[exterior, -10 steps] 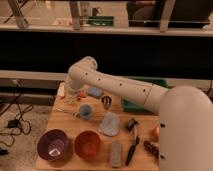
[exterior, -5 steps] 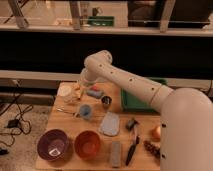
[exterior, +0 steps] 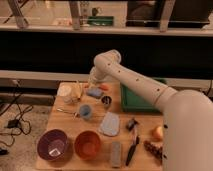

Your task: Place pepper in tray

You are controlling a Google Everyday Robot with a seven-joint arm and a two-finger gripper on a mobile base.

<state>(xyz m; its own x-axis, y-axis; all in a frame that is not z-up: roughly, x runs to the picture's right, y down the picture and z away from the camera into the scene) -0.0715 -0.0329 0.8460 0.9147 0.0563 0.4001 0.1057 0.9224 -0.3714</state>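
The pepper (exterior: 103,87) is a small orange-red piece held in my gripper above the wooden table near its far edge, beside a blue-grey sponge (exterior: 94,92). The green tray (exterior: 134,102) stands at the far right of the table, and my white arm crosses over and hides much of it. My gripper (exterior: 92,81) hangs down from the bent wrist at the far edge of the table, holding the pepper above the sponge.
A white cup (exterior: 65,91), a small metal cup (exterior: 106,101), a blue cup (exterior: 85,110) and a grey cloth (exterior: 110,123) sit mid-table. A purple bowl (exterior: 52,145) and an orange bowl (exterior: 88,144) stand at the front. A round orange fruit (exterior: 158,132) and a black tool (exterior: 132,142) lie right.
My arm has swung to the right along the far edge of the table. The wrist has moved from the far left corner toward the sponge.
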